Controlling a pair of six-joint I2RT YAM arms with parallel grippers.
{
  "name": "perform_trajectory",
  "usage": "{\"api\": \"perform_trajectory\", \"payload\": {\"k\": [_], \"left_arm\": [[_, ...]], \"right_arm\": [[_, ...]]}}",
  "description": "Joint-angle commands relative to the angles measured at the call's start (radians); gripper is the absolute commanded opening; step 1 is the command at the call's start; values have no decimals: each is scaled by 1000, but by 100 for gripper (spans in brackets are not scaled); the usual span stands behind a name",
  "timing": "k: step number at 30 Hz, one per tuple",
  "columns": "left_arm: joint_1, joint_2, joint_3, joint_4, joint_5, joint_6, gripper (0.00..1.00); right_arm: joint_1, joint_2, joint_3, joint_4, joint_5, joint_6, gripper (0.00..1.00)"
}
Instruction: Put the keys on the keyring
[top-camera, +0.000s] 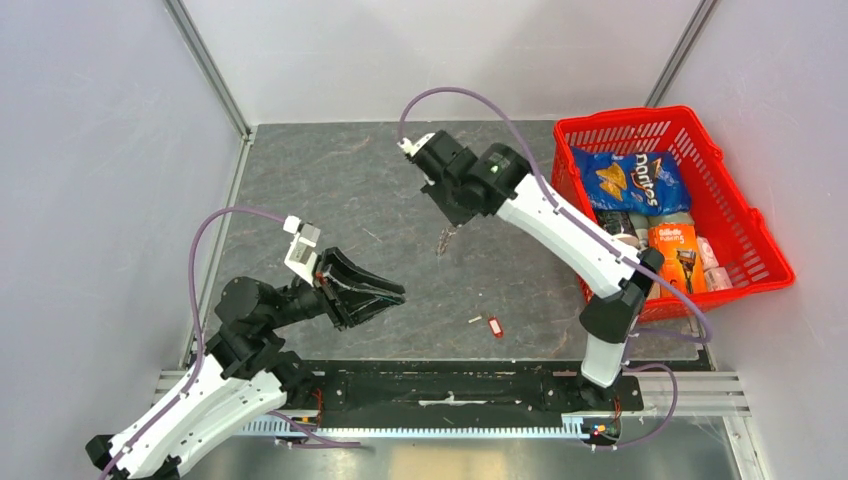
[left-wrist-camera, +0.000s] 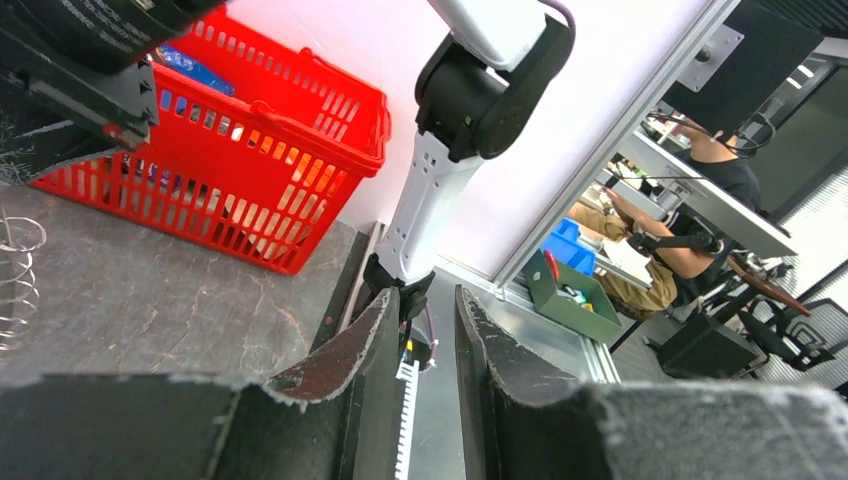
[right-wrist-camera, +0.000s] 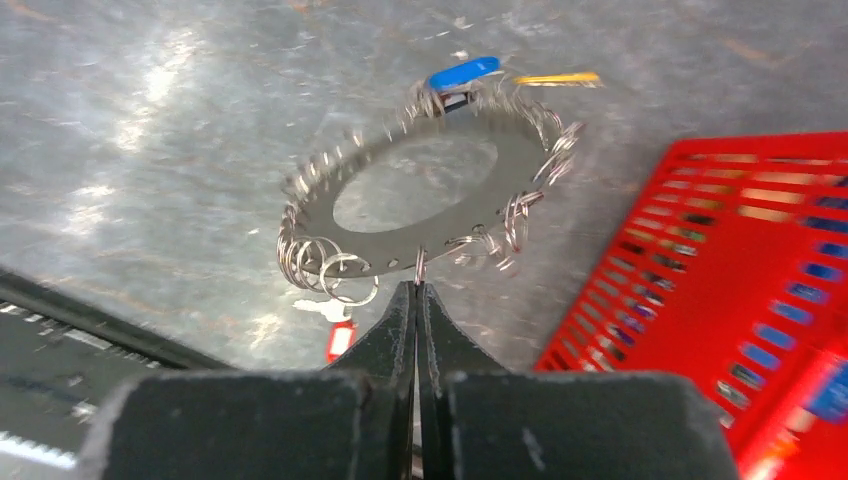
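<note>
My right gripper (right-wrist-camera: 418, 288) is shut on a small wire loop at the near rim of the keyring (right-wrist-camera: 520, 165), a flat grey ring edged with many small loops, and holds it above the table. A blue tag (right-wrist-camera: 463, 70) and a yellow tag (right-wrist-camera: 557, 77) show at its far rim. From above, the keyring (top-camera: 444, 241) hangs edge-on under the right gripper (top-camera: 452, 228). A key with a red tag (top-camera: 495, 327) (right-wrist-camera: 341, 338) lies on the table in front of the arm bases. My left gripper (top-camera: 398, 293) (left-wrist-camera: 428, 300) is nearly shut and empty, left of that key.
A red basket (top-camera: 735, 180) (left-wrist-camera: 230, 130) with snack bags and boxes stands at the right of the dark stone table (top-camera: 330, 190). A black rail (top-camera: 450, 385) runs along the near edge. Grey walls close the left and back sides.
</note>
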Motion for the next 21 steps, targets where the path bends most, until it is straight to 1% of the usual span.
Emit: {"api": "perform_trajectory", "payload": {"k": [1, 2, 3, 4, 5, 6, 7, 8, 9, 10, 11, 12, 13, 14, 16, 21], "left_arm": [[-2, -21, 47, -62, -23, 75, 34], [-2, -17, 52, -69, -23, 81, 34], [-2, -15, 59, -74, -18, 84, 33], [-2, -14, 59, -71, -15, 83, 33], [-2, -14, 58, -65, -9, 79, 33], [-2, -18, 56, -62, -4, 75, 33], [-3, -21, 52, -62, -3, 78, 33], [-2, -22, 50, -63, -11, 81, 33], [-2, -22, 47, -62, -12, 81, 33], [-2, -22, 46, -57, -11, 76, 33], [-2, -23, 43, -49, -5, 71, 33], [-2, -26, 39, -45, 0, 68, 33], [-2, -30, 37, -46, -3, 67, 33], [-2, -32, 33, -48, -8, 67, 33], [-2, -32, 39, -56, -6, 72, 33], [-2, -26, 46, -51, -3, 72, 33]], "right_arm": [[31, -52, 29, -7, -337, -50, 0], [87, -73, -16, 58, 12, -18, 0], [70, -61, -22, 64, 398, 27, 0], [34, -27, 25, -26, 454, 48, 0], [5, 28, 119, -154, 139, 50, 0], [1, 42, 168, -195, -192, 2, 0], [45, 14, 134, -126, -210, 2, 0], [104, -22, 50, -20, 138, 43, 0], [106, -31, -2, 13, 412, 76, 0], [74, -16, 16, -42, 409, 102, 0], [34, 2, 78, -113, 164, 99, 0], [25, -10, 84, -94, -61, 86, 0], [43, -36, 38, -24, -119, 79, 0], [54, -70, 8, 15, -129, 74, 0], [53, -105, -16, 49, -153, 76, 0], [53, -163, -34, 86, -311, 77, 0]]}}
